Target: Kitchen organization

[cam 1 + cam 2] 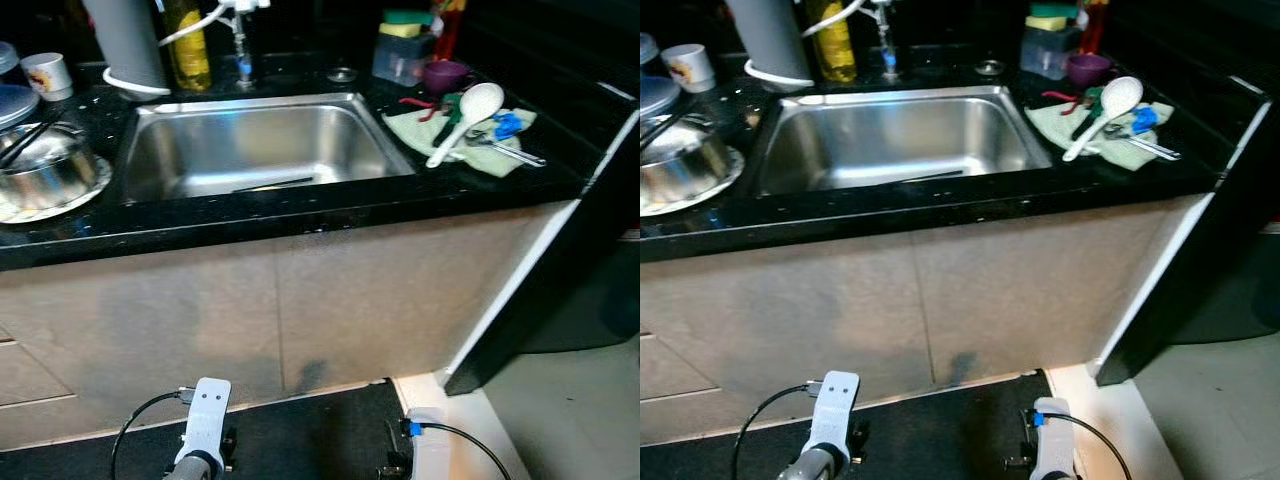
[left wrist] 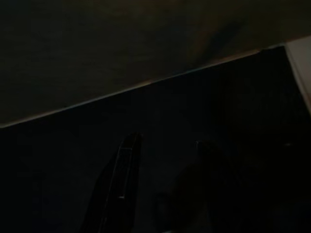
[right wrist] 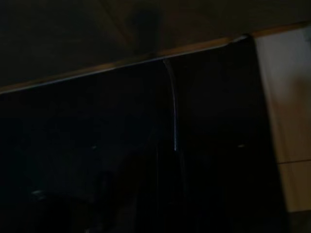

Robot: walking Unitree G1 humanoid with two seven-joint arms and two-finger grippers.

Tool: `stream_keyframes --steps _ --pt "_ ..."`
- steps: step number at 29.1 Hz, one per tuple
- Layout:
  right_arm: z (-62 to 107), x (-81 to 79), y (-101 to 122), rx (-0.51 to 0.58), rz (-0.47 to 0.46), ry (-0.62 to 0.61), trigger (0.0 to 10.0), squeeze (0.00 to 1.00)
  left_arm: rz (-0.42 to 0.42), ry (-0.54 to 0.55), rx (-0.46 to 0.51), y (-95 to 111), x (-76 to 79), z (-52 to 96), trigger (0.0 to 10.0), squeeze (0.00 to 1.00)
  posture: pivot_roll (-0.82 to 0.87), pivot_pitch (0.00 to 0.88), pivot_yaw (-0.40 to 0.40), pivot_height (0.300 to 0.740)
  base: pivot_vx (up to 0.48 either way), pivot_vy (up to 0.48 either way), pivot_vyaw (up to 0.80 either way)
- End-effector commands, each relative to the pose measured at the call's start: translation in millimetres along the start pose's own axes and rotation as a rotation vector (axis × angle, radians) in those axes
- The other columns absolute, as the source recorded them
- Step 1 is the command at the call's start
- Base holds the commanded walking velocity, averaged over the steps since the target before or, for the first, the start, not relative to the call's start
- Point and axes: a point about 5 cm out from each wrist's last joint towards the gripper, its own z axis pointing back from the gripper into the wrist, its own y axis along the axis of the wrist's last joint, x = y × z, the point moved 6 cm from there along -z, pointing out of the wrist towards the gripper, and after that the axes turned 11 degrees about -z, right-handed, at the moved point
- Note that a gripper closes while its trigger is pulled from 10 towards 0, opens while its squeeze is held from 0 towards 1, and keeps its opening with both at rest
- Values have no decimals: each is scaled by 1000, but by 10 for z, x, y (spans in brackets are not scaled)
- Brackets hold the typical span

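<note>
Steel bowl — edge-cropped

A black speckled countertop is running across the scene, carrying a stainless steel sink that is catching pale light on its basin. Below it, a beige cabinet front is facing forward, with a faint vertical seam. A dark mat is lying at its foot, and light floor tiles are showing to the right.

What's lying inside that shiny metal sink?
In the stainless steel sink one thin dark utensil lies on the basin floor near the front wall. The front rim hides the nearest strip of the floor.
</note>
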Motion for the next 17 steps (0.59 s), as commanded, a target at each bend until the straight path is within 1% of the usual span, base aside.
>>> stream_keyframes --steps 1,2,5,6,7,9,10,12,13,14,15,17 --pt "31 4 -146 -40 -19 -8 10000 0 -32 -6 -12 -79 6 32 10000 20 -41 150 -26 740 0 0 0" --pt "30 1 -142 -38 -19 -7 10000 0 -42 -7 -8 -72 5 31 10000 20 -41 150 -26 740 0 0 0" --pt "11 -67 -56 -5 -5 34 10000 0 -150 -55 37 3 81 35 10000 20 -37 151 -26 740 0 0 0" --pt "7 -87 -34 3 0 46 10000 0 -175 -68 47 19 105 38 10000 20 -37 151 -26 740 0 0 0" --pt "-3 -165 28 22 6 100 10000 0 -191 -95 107 128 153 50 10000 20 -36 154 -24 740 0 0 0" --pt "-5 -183 41 25 7 112 10000 0 -191 -100 122 156 163 54 10000 16 -36 154 -24 740 0 0 0" --pt "-11 -276 156 59 3 184 10000 0 -190 -119 198 323 191 76 10000 16 -36 154 -24 740 0 0 0" --pt "20 -505 514 153 -22 366 10000 0 -180 -130 379 776 182 175 10000 12 -32 156 -22 740 0 0 0" --pt "54 -581 652 187 -31 431 10000 0 -173 -131 434 930 167 222 10000 8 -28 156 -23 740 0 0 0" --pt "74 -614 719 202 -37 461 10000 0 -169 -128 457 998 155 243 10000 8 -28 156 -23 740 0 0 0" --pt "119 -665 842 226 -59 512 10000 0 -178 -108 486 1104 112 257 10000 0 -23 157 -25 740 0 0 0" --pt "245 -773 1121 270 -138 627 10000 0 -181 -79 546 1328 31 291 10000 4 -22 157 -25 740 0 0 0"
